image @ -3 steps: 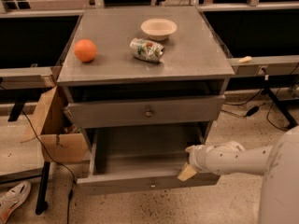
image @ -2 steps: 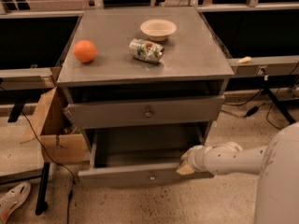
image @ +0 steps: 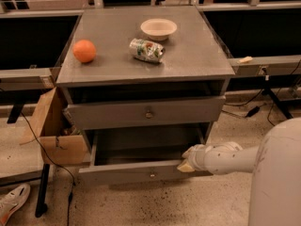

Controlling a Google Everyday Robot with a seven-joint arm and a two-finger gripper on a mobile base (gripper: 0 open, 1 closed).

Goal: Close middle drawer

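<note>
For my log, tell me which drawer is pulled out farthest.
The middle drawer, below the top drawer, juts far forward with its inside showing; the end effector is at its right front corner.

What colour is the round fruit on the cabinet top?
The fruit is orange, camera view. The gripper is at the right front of the middle drawer.

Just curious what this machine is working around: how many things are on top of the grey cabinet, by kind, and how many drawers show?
Orange: 1
Can: 1
Bowl: 1
Drawers: 2 (top drawer, open middle drawer)
Total: 5
The gripper is at the middle drawer's front, right end.
</note>
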